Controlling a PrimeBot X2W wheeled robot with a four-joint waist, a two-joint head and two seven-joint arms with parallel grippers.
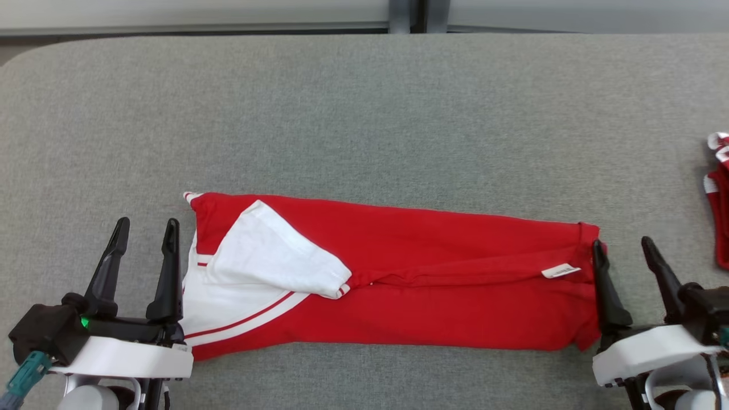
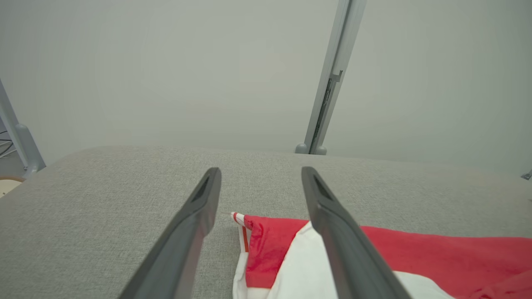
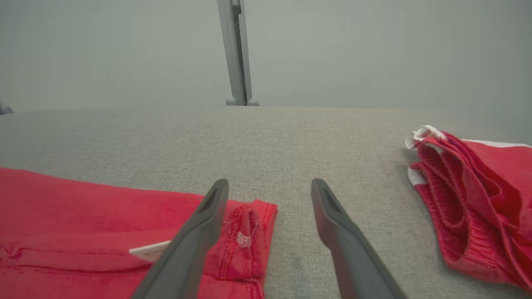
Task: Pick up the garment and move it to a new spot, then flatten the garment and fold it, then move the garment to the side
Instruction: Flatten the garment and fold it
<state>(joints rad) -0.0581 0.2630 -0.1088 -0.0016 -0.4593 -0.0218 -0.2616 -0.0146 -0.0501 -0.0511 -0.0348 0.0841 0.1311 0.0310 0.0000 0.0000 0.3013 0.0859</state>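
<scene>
The soft red-and-white knit garment (image 1: pixel 433 285), folded into a long flat band, lies across the near middle of the grey woven-cloth table (image 1: pixel 364 114); the left gripper (image 1: pixel 146 223) stands at its white end, the right gripper (image 1: pixel 622 242) at its red hem, both spread apart and empty; a rumpled red ribbed garment (image 3: pixel 478 199) lies at the table's right edge.

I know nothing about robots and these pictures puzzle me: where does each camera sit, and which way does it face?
Head view: on the head, facing down at the garment on the table; left gripper and right gripper, open, in the lower corners.
Left wrist view: on the left wrist, looking along its fingers over the garment's white end toward a post.
Right wrist view: on the right wrist, along its fingers over the garment's labelled end.
Shared: head and right wrist views both show a second garment.
</scene>
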